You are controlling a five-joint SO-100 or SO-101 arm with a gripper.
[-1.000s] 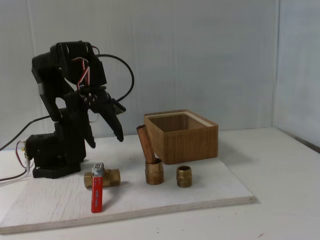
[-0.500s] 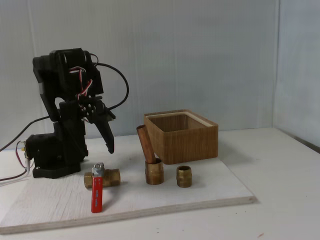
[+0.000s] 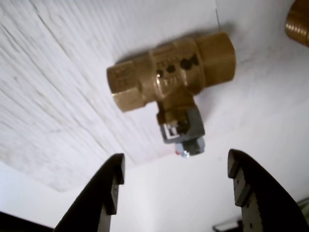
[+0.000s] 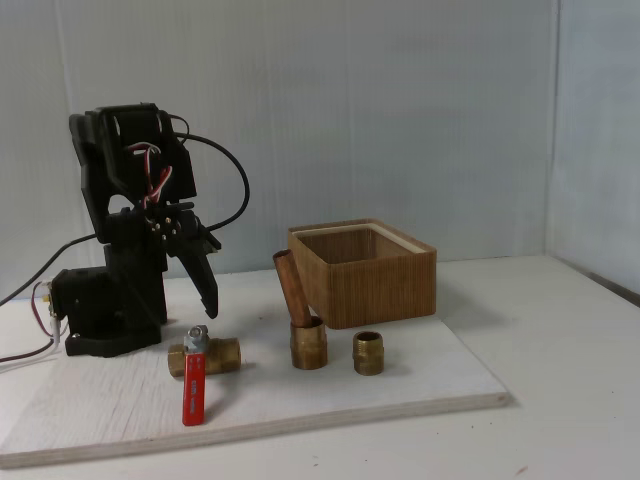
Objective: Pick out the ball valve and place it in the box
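The ball valve lies on the white board at the left, its red lever pointing toward the front edge. My gripper hangs open just above it, tips pointing down and apart from it. In the wrist view the brass valve lies ahead of the open gripper, with its silver nut facing the black fingers; nothing is between them. The brown ribbed box stands at the back right of the board.
A brass fitting with a copper pipe and a short brass nipple stand between the valve and the box. The edge of a brass part shows in the wrist view's top right corner. The arm's base sits at the left.
The gripper has swung down and to the left, from beside the copper pipe to just above the valve. The valve, fittings and box have not moved.
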